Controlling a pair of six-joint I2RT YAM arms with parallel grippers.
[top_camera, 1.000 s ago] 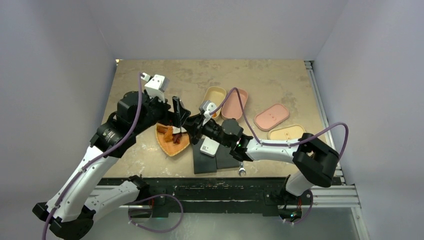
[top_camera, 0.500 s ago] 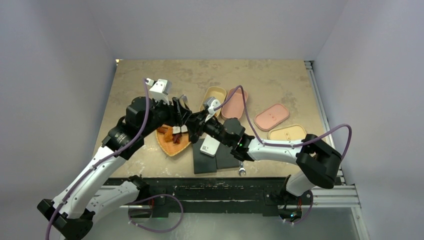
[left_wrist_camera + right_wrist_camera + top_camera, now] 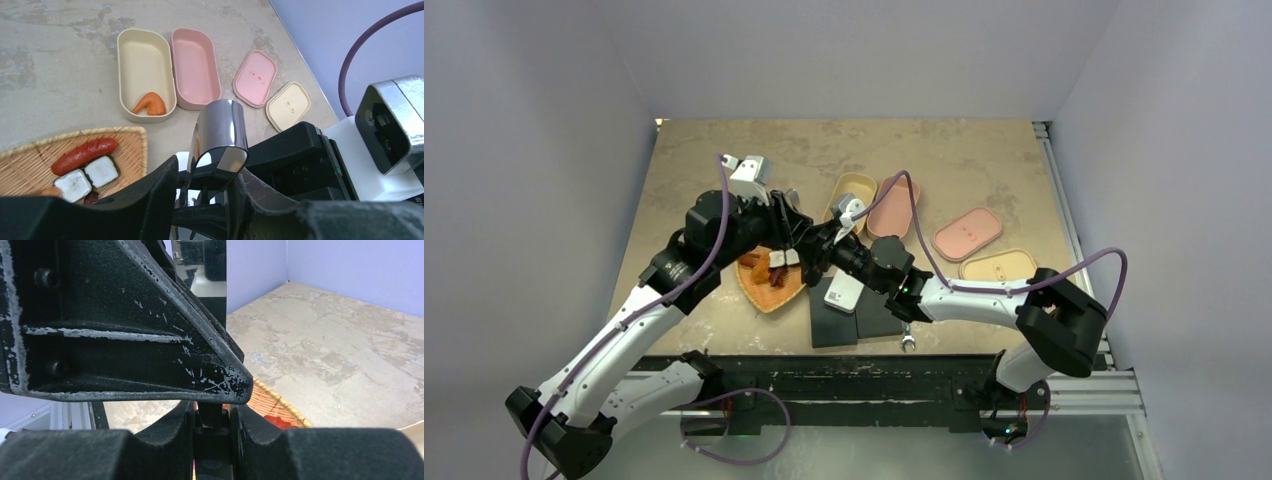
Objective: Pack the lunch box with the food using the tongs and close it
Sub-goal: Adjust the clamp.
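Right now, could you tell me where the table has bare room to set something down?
The far strip of the table behind the cream lunch box and pink lunch box is bare. Crowded around the basket and the black pads.

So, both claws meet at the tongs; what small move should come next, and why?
Probably close the left claw firmly on the tongs. Their shiny bend sits between its fingers with a small gap, while the right claw seems to hold them lower down. Only one orange piece lies in the cream lunch box; more waits in the basket.
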